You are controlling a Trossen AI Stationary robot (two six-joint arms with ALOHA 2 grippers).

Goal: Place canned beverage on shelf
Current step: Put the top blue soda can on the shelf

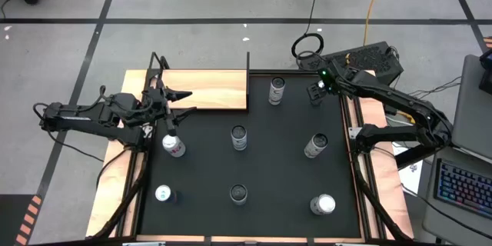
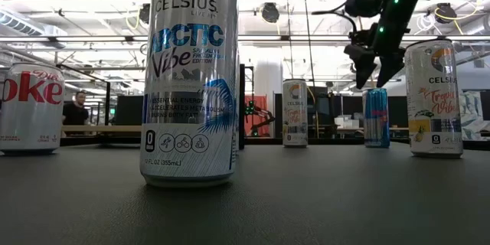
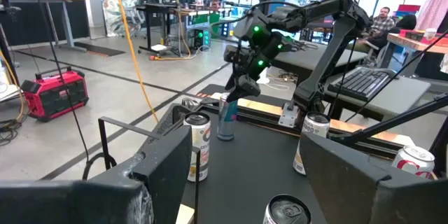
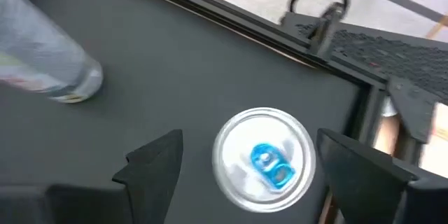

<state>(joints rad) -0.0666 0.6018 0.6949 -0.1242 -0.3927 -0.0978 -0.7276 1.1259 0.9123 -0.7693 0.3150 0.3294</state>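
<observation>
Can (image 4: 264, 164): silver top, blue tab, upright between spread fingers of right claw (image 4: 245, 157).

We see a black mat (image 1: 269, 165) covering the table, with the light-wood shelf (image 1: 207, 89) lying at its upper left corner. Eight cans stand on the mat: one at upper centre (image 1: 277, 90), a blue one upper right (image 1: 316, 92), three across the middle and three along the bottom.

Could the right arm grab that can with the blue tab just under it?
Probably yes. The right gripper hangs right above the blue-tab can with its fingers open on either side. Nothing sits between them, and the nearest other can stands well apart.
</observation>
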